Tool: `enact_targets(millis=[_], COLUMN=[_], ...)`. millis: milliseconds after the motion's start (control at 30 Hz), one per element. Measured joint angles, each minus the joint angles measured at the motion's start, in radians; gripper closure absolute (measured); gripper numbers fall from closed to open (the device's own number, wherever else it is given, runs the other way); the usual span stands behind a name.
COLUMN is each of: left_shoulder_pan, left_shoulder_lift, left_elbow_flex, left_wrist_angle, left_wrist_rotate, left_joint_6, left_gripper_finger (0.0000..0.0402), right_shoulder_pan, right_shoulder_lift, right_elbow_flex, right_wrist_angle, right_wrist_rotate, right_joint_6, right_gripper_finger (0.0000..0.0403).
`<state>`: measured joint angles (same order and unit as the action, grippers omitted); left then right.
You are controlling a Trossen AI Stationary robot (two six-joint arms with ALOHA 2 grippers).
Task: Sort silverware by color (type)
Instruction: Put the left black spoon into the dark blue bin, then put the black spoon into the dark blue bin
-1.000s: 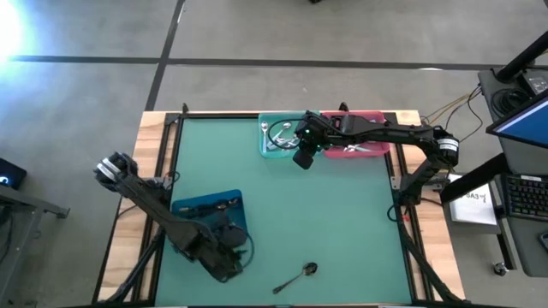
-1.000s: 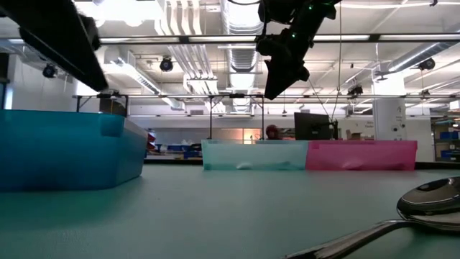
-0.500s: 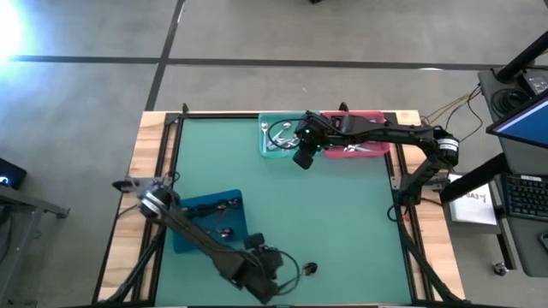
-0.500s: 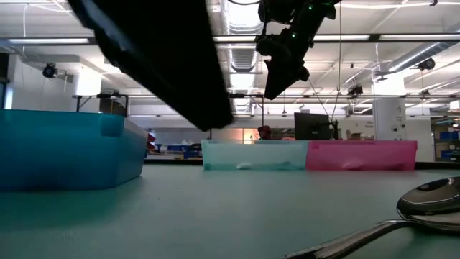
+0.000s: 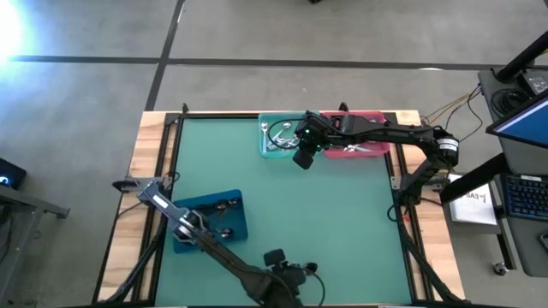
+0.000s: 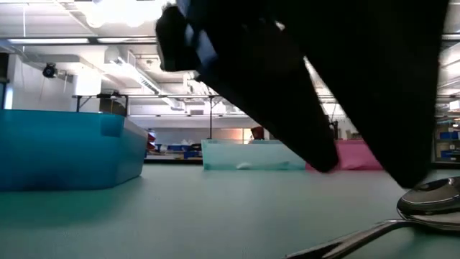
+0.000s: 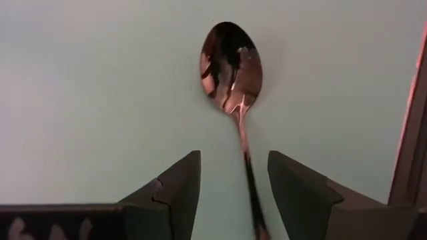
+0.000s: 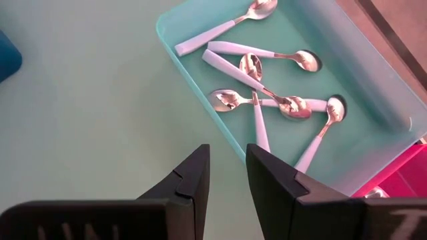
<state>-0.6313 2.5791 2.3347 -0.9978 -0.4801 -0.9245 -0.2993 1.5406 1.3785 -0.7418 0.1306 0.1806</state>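
Note:
One dark shiny metal spoon [image 7: 231, 63] lies flat on the green table near its near edge [image 5: 310, 268], and its bowl and handle show at the right of the low view [image 6: 431, 198]. My left gripper [image 7: 233, 163] hangs over it, open, with a finger on each side of the handle, apart from it. My right gripper [image 8: 227, 170] hovers by the near side of the teal bin [image 5: 278, 137], open by a narrow gap and holding nothing. Several mint-handled spoons [image 8: 267, 100] lie in that bin.
A blue bin [image 5: 210, 218] with dark spoons sits at the table's left near part. A pink bin [image 5: 360, 141] stands next to the teal one at the far edge. My left arm [image 6: 323, 72] fills much of the low view. Bare green mat lies in the middle.
My left arm has swung from over the blue bin toward the table's near edge and to the right. Its gripper now stands over the lone spoon's handle. The spoon has stayed in place.

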Motion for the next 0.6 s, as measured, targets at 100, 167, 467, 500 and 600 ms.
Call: enact_targets(millis=[100,167,467,500,600], left_shoulder_pan=[0.002,0.006,0.017,0.02,0.022], left_shoulder_lift=[0.015,0.002,-0.016,-0.016,-0.018], left_elbow_flex=[-0.029,-0.075,-0.144,-0.15,-0.165], left_wrist_angle=[0.041,0.087,0.107,0.108,0.11], left_wrist_rotate=[0.007,0.026,0.055,0.063,0.074], left_joint_6=[-0.042,-0.08,-0.126,-0.14,-0.167], left_gripper_finger=[0.0241,0.0239,0.024,0.0243,0.0258], right_shoulder_pan=[0.0,0.0,0.0,0.0,0.0], right_shoulder_lift=[0.0,0.0,0.0,0.0,0.0], right_elbow_flex=[0.0,0.0,0.0,0.0,0.0], right_wrist_angle=[0.0,0.0,0.0,0.0,0.0], right_wrist_rotate=[0.0,-0.001,0.0,0.0,0.0], right_joint_6=[0.0,0.001,0.001,0.001,0.001], right_gripper_finger=[0.0314,0.0314,0.0314,0.0314,0.0314])
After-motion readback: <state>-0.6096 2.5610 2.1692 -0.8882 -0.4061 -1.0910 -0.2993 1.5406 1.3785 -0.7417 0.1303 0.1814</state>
